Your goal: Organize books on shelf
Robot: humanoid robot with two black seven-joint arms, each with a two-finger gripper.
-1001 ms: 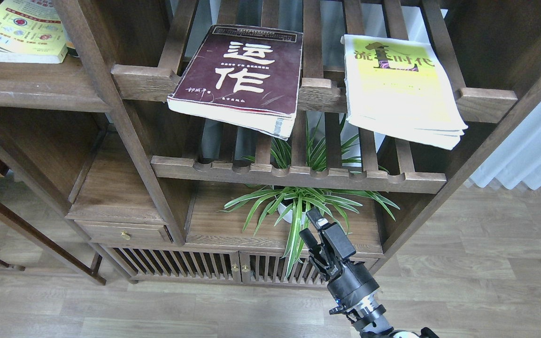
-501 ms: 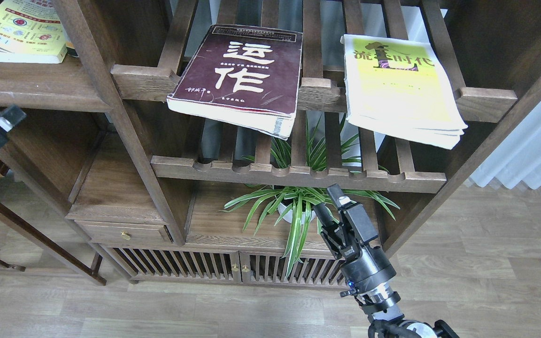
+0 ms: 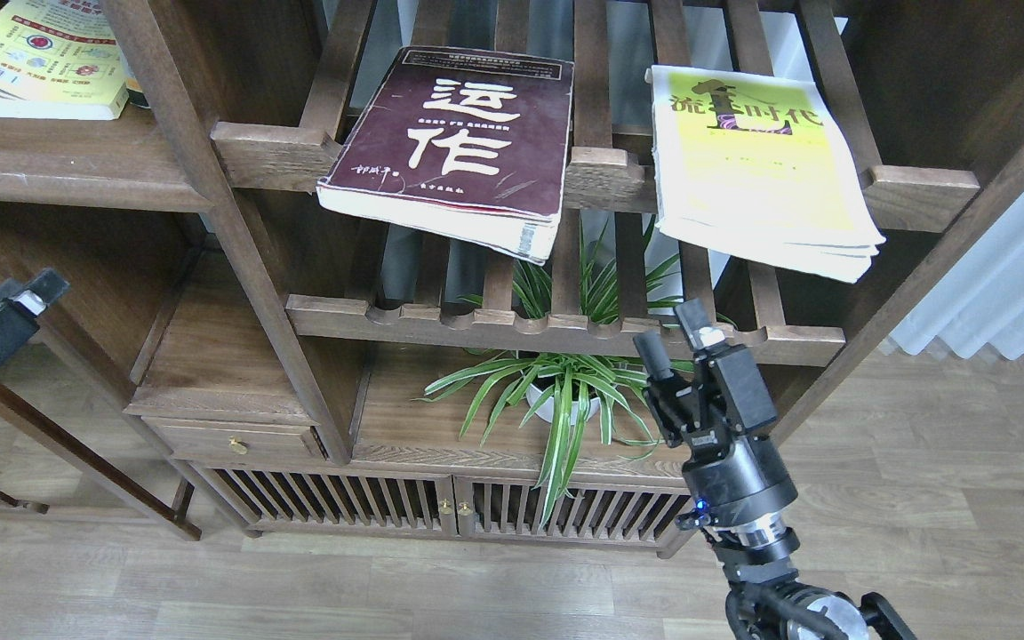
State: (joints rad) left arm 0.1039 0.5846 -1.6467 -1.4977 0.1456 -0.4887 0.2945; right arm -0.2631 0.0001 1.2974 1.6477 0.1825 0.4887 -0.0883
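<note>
So far 1 book, the 300 book [image 3: 36,58], lies on the plank shelf [image 3: 68,164], upper left. Maroon book [image 3: 450,147] and yellow book [image 3: 756,169] remain on the slatted rack, top centre and right. Right gripper [image 3: 676,333] empty, fingers parted, below yellow book. Left gripper [image 3: 5,311] at left edge: spread unreadable.

A home-like room: dark wooden bookcase [image 3: 236,267], potted spider plant [image 3: 565,391], wood-plank floor [image 3: 921,462], pale curtain [image 3: 1010,284].

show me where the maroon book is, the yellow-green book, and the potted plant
maroon book [image 3: 454,133], head view, middle of its front cover.
yellow-green book [image 3: 756,173], head view, plain yellow part of its cover.
potted plant [image 3: 556,404], head view, white pot among the leaves.
</note>
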